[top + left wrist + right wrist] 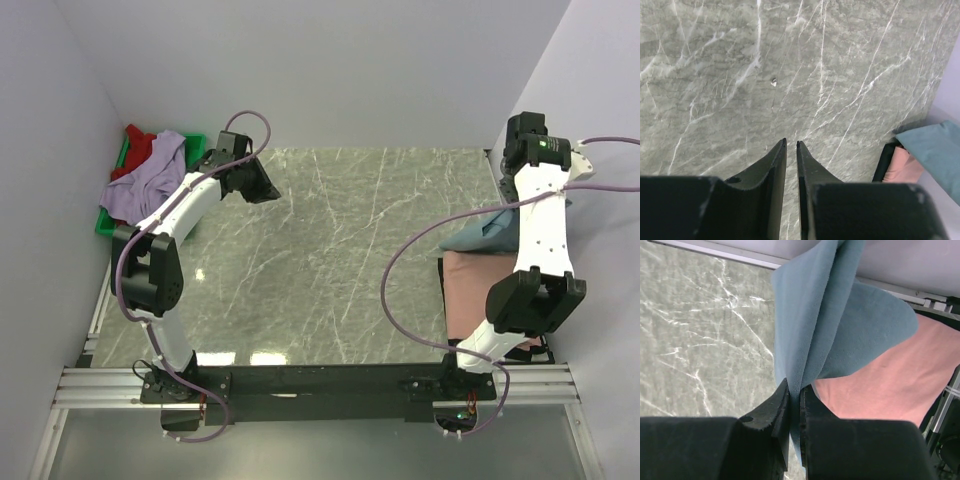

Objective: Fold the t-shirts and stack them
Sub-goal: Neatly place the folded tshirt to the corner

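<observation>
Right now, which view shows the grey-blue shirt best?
Right wrist: the grey-blue shirt hangs in the middle of the frame, pinched in the right gripper, with the pink shirt beneath. From the top camera the right arm hides most of it; the left wrist catches only a corner at its right edge.

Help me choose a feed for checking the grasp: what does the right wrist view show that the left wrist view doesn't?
Only the right wrist view: the right gripper shut on a fold of the grey-blue t-shirt, which partly hides the salmon pink t-shirt. Only the left wrist view: the left gripper, nearly shut and empty, above the marble table, with a small pale speck on it. Both: the marble table and those two t-shirts, though the left wrist view catches them just at its right edge.
</observation>
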